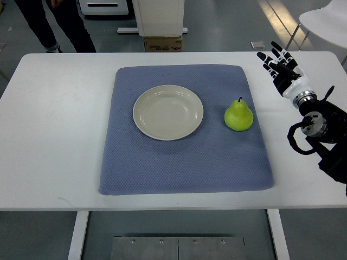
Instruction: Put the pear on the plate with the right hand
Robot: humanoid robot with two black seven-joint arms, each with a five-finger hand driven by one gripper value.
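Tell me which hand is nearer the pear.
Right. The right hand hovers open over the table's far right, up and right of the pear. The left hand is out of view.

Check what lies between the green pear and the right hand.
Top view: only bare blue mat and white table between green pear and right hand.

Blue textured mat [184,162] lies on white table [54,135]. Person's dark-trousered legs [59,24] beyond far edge; cardboard box [162,43] there.

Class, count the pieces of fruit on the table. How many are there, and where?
1. A pear stands on the blue mat, just right of the plate and not touching it. Nothing seems hidden.
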